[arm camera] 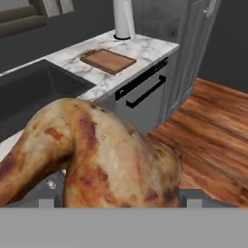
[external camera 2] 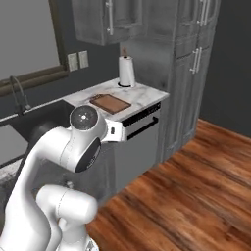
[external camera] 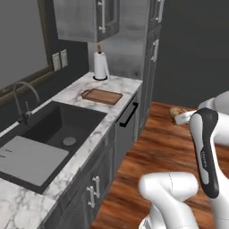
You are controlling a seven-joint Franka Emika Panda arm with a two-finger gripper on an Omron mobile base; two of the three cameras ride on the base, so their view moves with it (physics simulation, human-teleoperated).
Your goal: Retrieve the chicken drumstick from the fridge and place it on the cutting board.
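Hand (external camera: 179, 117) closed on the chicken drumstick (arm camera: 92, 155), held out over the wooden floor (external camera: 165, 147), well apart from the counter (external camera: 120, 85) and lower than its top. Seen from the hand camera as a big golden-brown lump right in front, pressed between the two fingers at the bottom; seen from the left base camera only as a small brown piece at the hand's tip. Carrying step in hand, by judgement: drumstick already taken out, not yet put down. Cutting board (external camera: 102, 96) lying flat on the counter, empty, just in front of the paper towel roll (external camera: 100, 65) and beyond the dark sink (external camera: 62, 127) on the near side of it. Next move probably calls for lifting the drumstick above counter height, then bringing it over the board's middle, then lowering before opening. Risk of hitting the counter edge near the board if raised too late.
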